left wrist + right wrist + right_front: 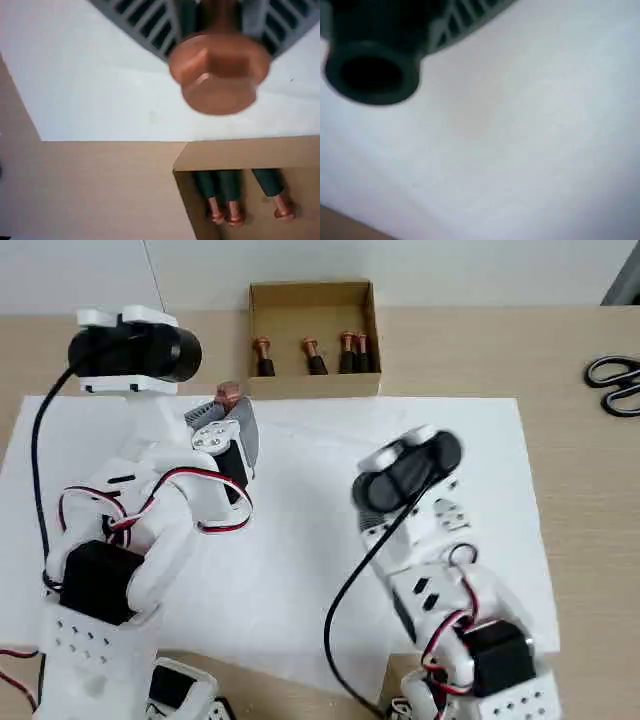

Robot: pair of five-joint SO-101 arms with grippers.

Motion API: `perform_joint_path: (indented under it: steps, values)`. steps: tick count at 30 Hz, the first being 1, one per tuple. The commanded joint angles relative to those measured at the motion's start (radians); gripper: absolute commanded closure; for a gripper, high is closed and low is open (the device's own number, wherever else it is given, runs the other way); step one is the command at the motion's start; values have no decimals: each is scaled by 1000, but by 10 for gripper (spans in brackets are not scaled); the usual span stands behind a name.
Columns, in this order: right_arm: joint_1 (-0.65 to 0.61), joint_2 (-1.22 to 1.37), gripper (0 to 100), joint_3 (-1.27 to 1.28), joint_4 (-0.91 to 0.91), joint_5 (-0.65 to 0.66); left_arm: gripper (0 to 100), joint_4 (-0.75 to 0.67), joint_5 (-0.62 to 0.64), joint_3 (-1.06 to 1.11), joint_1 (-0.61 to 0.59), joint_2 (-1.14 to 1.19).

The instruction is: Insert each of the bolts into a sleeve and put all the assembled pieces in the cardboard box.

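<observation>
While L hand [233,416] pinches bolt [218,70], head poking past its tips, R hand [385,30] clamps sleeve [370,74].

Wooden table [480,350] — on it a paper sheet [300,540], cardboard box [312,386], scissors [615,383].

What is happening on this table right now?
The left tool grips a copper bolt above the white sheet, close to the cardboard box. The right tool grips a black sleeve over the same sheet. Four assembled pieces are already in the box. This bolt is not yet in the sleeve.
</observation>
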Motion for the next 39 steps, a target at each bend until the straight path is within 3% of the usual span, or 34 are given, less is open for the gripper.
perform_joint_path:
  steps: [1, 8, 13, 20, 25, 29, 39]
  values:
    - [-48, -74, 995, 80, -117, 3, 993, -31, 11, -2, 8, -15]
    - [-54, -211, 995, 321, -326, 3, 993, -32, 14, -2, 126, -14]
    - [-124, -326, 995, 509, -410, 3, 993, -43, 101, 8, 147, -12]
    - [-163, -453, 995, 664, -443, 3, 993, -258, 112, 188, 146, -23]
    - [-163, -467, 995, 674, -443, -23, 994, -466, -12, 337, 146, -25]
    - [-163, -467, 995, 674, -438, -103, 994, -477, -11, 367, 147, -69]
    - [-168, -476, 995, 707, -441, -110, 994, -595, -14, 598, 152, -316]
